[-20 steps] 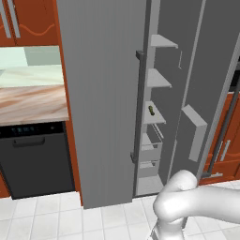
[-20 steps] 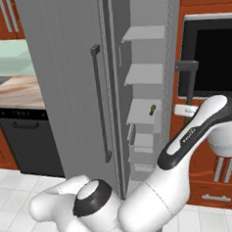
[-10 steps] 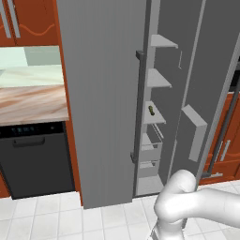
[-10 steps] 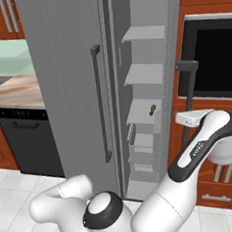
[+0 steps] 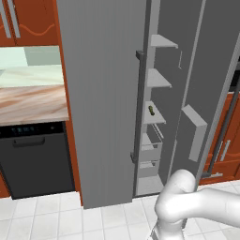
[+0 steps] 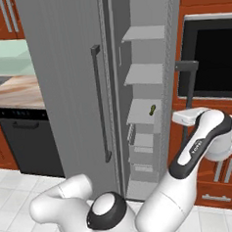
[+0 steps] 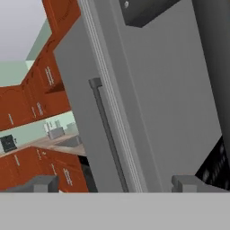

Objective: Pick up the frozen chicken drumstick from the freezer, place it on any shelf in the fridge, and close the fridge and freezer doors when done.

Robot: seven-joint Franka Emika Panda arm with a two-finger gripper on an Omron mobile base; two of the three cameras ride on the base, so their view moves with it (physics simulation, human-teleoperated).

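A small dark green item [image 5: 151, 110] is seen lying on the third short shelf [image 6: 144, 115] of the freezer [image 6: 144, 86]; no reddish-brown drumstick can be made out among the shelves, so its place cannot be told. Below that shelf, pale drawers [image 5: 151, 149] are stacked in the narrow compartment. The freezer door [image 5: 199, 89] is swung open to the right, with a bin [image 5: 196, 129] fixed to its inner face. The fridge door [image 5: 101, 93] beside it is shut, its dark vertical bar handle [image 6: 101, 104] running along the edge next to the freezer opening.

The gripper [image 7: 117, 183] is held out to the right of the open freezer, at about the height of the green item, with the jaws spread wide and nothing between them. In the hand view the fingertips [image 7: 41, 183] are by the grey outer face of the open door, with the shut door and its handle farther off.

To the left, a bench [image 5: 30, 98] with a marbled top is seen above a black dishwasher [image 5: 35, 159]. A black oven [image 6: 214, 57] is set in red-brown cabinets on the right.
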